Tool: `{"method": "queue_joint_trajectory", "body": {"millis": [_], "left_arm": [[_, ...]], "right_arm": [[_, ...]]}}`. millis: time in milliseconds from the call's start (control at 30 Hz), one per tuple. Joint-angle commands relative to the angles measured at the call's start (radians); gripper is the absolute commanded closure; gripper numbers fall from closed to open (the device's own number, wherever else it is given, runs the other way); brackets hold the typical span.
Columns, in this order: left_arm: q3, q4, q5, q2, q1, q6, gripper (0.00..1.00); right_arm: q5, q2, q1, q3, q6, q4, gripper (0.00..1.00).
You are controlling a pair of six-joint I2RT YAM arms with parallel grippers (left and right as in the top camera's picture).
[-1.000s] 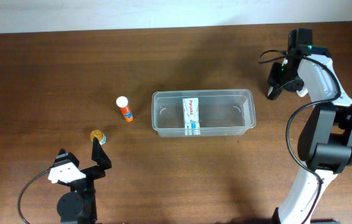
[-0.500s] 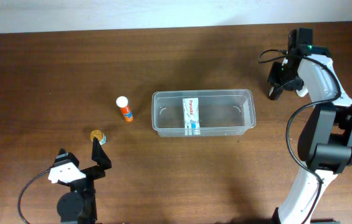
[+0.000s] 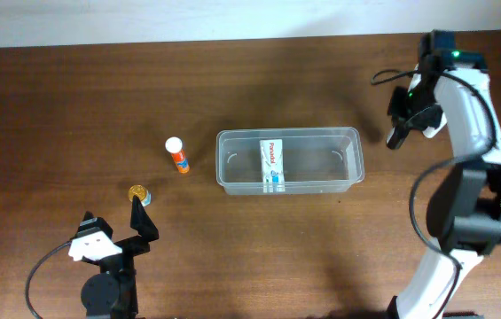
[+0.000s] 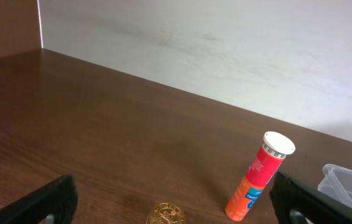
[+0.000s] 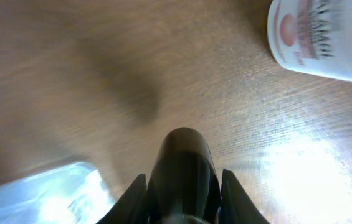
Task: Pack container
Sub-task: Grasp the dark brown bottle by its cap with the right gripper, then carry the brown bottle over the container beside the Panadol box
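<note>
The clear container (image 3: 288,133) sits mid-table with a white medicine box (image 3: 271,164) inside; its blurred corner shows in the right wrist view (image 5: 38,193). My right gripper (image 3: 398,133) hovers right of the container, shut on a dark bottle (image 5: 184,155). A white bottle with a pink label (image 5: 322,34) lies just beyond it. An orange tube with a white cap (image 3: 177,155) lies left of the container and also shows in the left wrist view (image 4: 260,177). A gold-capped jar (image 3: 138,192) stands in front of my open left gripper (image 4: 172,198).
A white wall (image 4: 225,43) runs along the table's far edge. The left arm's base (image 3: 99,257) stands at the front left. The right arm (image 3: 463,97) reaches in along the right side.
My right arm has risen slightly with the dark bottle in it. The left arm and the table's objects have not moved.
</note>
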Motion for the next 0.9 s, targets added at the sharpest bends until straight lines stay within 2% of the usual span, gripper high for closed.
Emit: {"method": "queue_joint_trajectory", "body": {"millis": [0, 233, 467, 700, 867], "left_arm": [[-0.002, -0.002, -0.011, -0.003, 0.005, -0.006, 0.01], [-0.002, -0.002, -0.011, -0.003, 0.005, -0.006, 0.01], [-0.002, -0.002, -0.011, -0.003, 0.005, -0.006, 0.01], [-0.002, -0.002, -0.011, -0.003, 0.005, -0.006, 0.01], [-0.002, -0.002, -0.011, -0.003, 0.005, -0.006, 0.01]], "right_arm": [[-0.069, -0.16, -0.003, 0.05, 0.009, -0.039, 0.77], [-0.102, -0.314, 0.012, 0.05, 0.005, -0.201, 0.77], [-0.107, -0.369, 0.145, 0.05, 0.002, -0.244, 0.77], [-0.087, -0.368, 0.341, -0.019, 0.006, -0.166, 0.77], [-0.087, -0.366, 0.408, -0.105, 0.006, -0.075, 0.77]]}}
